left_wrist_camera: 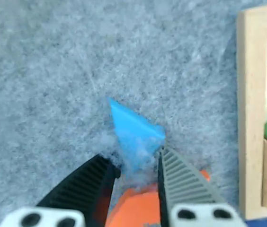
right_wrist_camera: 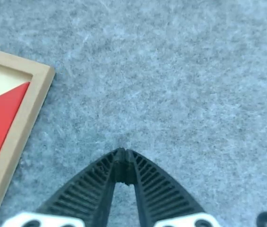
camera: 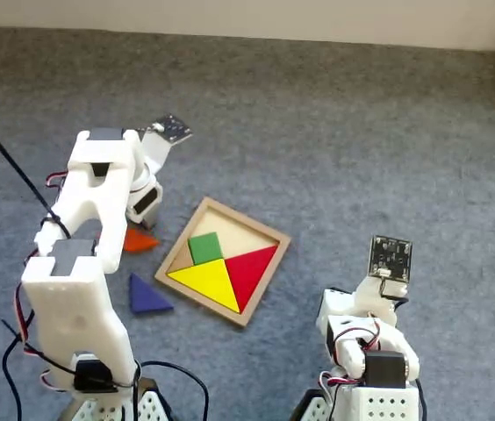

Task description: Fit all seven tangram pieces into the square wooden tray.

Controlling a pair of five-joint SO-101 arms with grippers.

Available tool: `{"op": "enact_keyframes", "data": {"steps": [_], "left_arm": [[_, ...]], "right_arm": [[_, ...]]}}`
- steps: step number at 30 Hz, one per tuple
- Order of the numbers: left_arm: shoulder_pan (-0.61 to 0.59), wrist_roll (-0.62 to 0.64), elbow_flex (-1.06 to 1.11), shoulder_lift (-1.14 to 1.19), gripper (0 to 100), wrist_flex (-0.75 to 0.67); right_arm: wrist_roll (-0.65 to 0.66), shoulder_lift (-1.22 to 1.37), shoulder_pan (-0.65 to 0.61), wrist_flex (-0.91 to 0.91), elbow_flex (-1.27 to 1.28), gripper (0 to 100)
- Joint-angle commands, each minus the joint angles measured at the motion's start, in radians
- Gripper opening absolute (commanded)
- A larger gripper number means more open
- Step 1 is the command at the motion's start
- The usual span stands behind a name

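Observation:
The square wooden tray (camera: 269, 235) lies mid-table and holds a green square (camera: 204, 247), a yellow triangle (camera: 208, 279), a red triangle (camera: 252, 267) and a small tan triangle (camera: 180, 257). My left gripper (left_wrist_camera: 136, 163) is down at the carpet left of the tray (left_wrist_camera: 252, 118), open, with its fingertips on either side of the near end of a light blue triangle (left_wrist_camera: 133, 125). An orange piece (left_wrist_camera: 136, 210) lies just under the jaws; it is the orange piece (camera: 139, 239) by the left arm. My right gripper (right_wrist_camera: 124, 165) is shut and holds nothing, over bare carpet beside the tray's corner (right_wrist_camera: 31, 101).
A dark blue triangle (camera: 147, 296) lies on the carpet left of the tray's near corner. The left arm (camera: 98, 189) stretches over that side. The right arm (camera: 366, 338) is folded near its base. Grey carpet stretches behind and to the right of the tray.

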Motion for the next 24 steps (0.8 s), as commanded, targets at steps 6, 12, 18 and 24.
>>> {"op": "enact_keyframes", "data": {"steps": [6,12,18,24], "left_arm": [[0.018,-0.011,-0.015,-0.041,11,-0.009],[0.036,-0.011,-0.013,-0.14,11,0.068],[0.062,-0.009,-0.013,-0.176,11,0.098],[0.067,0.077,-0.024,-0.168,13,0.089]], "right_arm": [[0.009,-0.012,0.01,-0.001,0.116,0.5],[0.009,-0.012,0.01,-0.001,0.116,0.5],[0.009,-0.012,0.01,-0.001,0.116,0.5],[0.009,-0.012,0.01,-0.001,0.116,0.5]]}}
